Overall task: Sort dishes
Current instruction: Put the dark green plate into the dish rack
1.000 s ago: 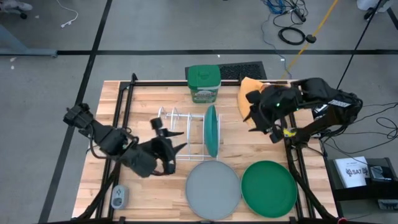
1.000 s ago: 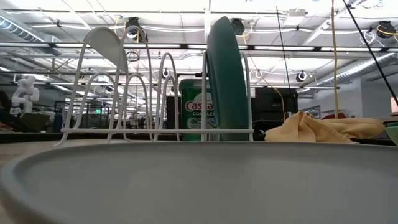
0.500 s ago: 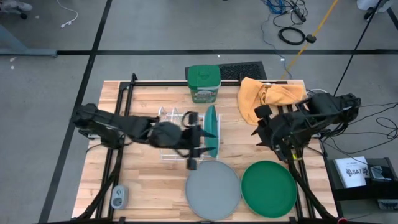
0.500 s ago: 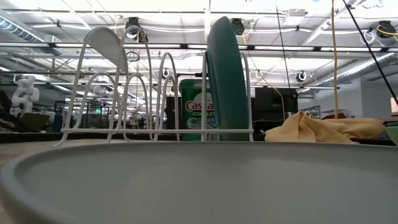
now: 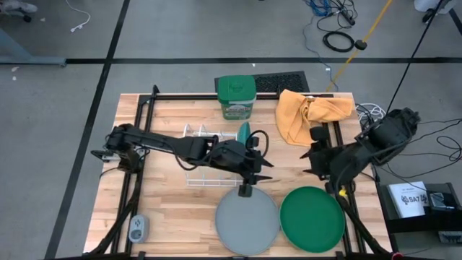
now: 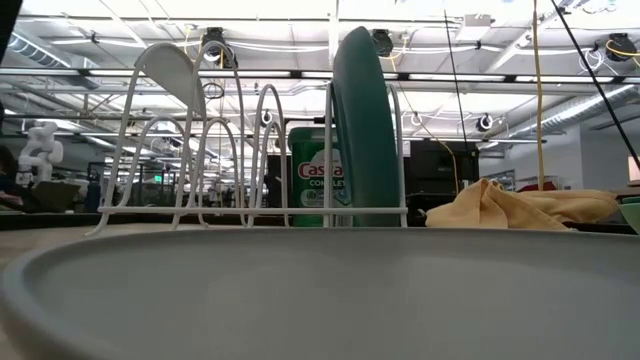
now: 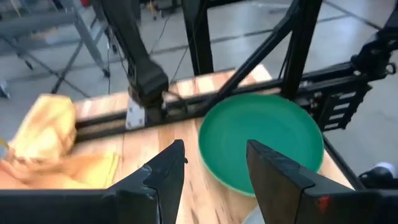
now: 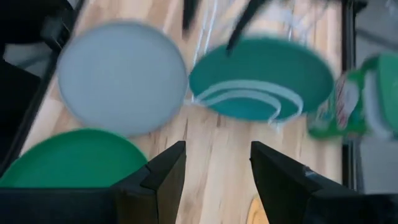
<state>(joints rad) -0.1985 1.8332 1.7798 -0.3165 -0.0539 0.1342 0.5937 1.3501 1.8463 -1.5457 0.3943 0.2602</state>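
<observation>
A teal plate stands on edge in the white wire rack; it also shows in the low view. A light grey plate and a green plate lie flat side by side at the table's near edge. My left gripper is open and empty, reaching over the rack, just above the grey plate's far rim. Its wrist view looks at the green plate. My right gripper is open and empty, above the table just beyond the green plate's far rim.
A green square tub stands at the far edge. A yellow cloth lies at the far right. A small grey device sits at the near left corner. Black frame rails run along both table sides.
My left gripper has swung from the table's near left toward the right, across the rack, and now hangs at the grey plate's far rim. My right gripper has drawn back from over the yellow cloth toward the near edge. The plates have kept still.
</observation>
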